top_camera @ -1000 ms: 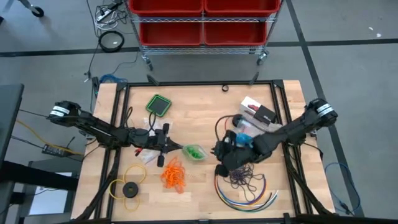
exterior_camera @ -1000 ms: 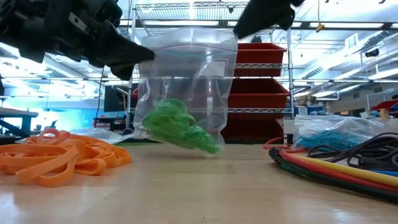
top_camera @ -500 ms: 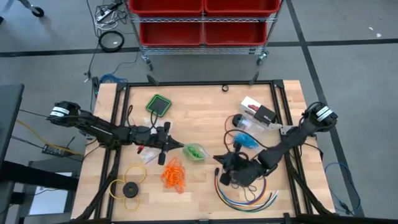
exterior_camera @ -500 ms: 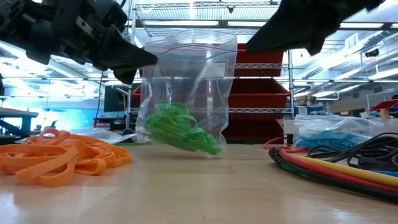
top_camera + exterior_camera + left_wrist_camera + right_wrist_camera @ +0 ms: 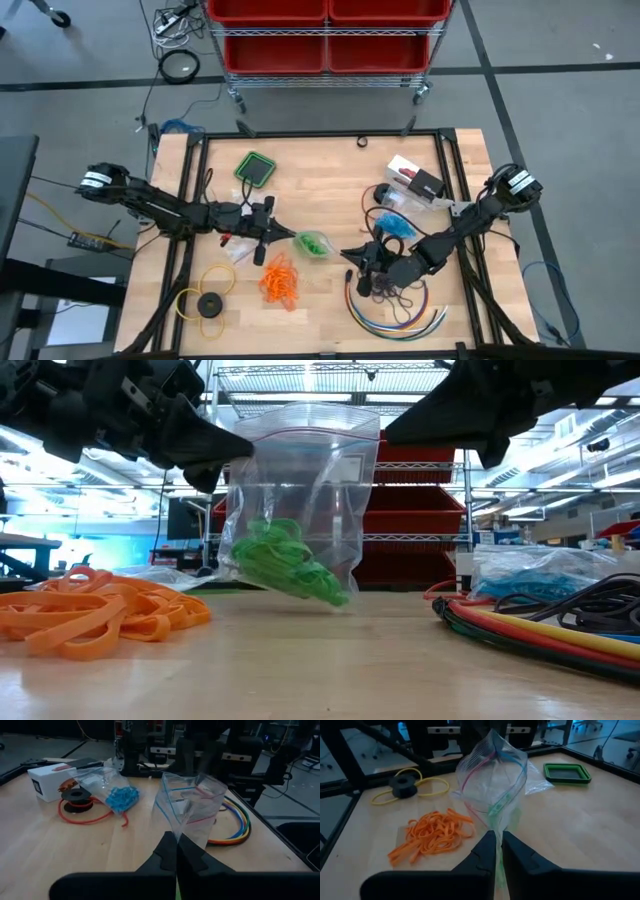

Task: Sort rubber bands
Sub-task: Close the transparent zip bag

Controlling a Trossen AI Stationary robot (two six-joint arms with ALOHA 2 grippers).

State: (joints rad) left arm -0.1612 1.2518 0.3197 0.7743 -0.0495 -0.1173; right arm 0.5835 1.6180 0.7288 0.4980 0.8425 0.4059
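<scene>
Overhead: left gripper [image 5: 290,237] and right gripper [image 5: 345,250] flank a bag of green rubber bands [image 5: 313,243]; orange rubber bands [image 5: 279,280] lie nearby.

Left claw [image 5: 290,236]: clamped tight, arm stretched low toward centre.
Right claw [image 5: 347,252]: nearly closed, arm angled inward opposite.

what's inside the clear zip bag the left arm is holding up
The clear zip bag holds a bunch of green rubber bands sagging at its bottom; its upper part looks empty. The left gripper pinches its top edge and the right gripper is by the opposite edge, hiding part of the seal.
</scene>
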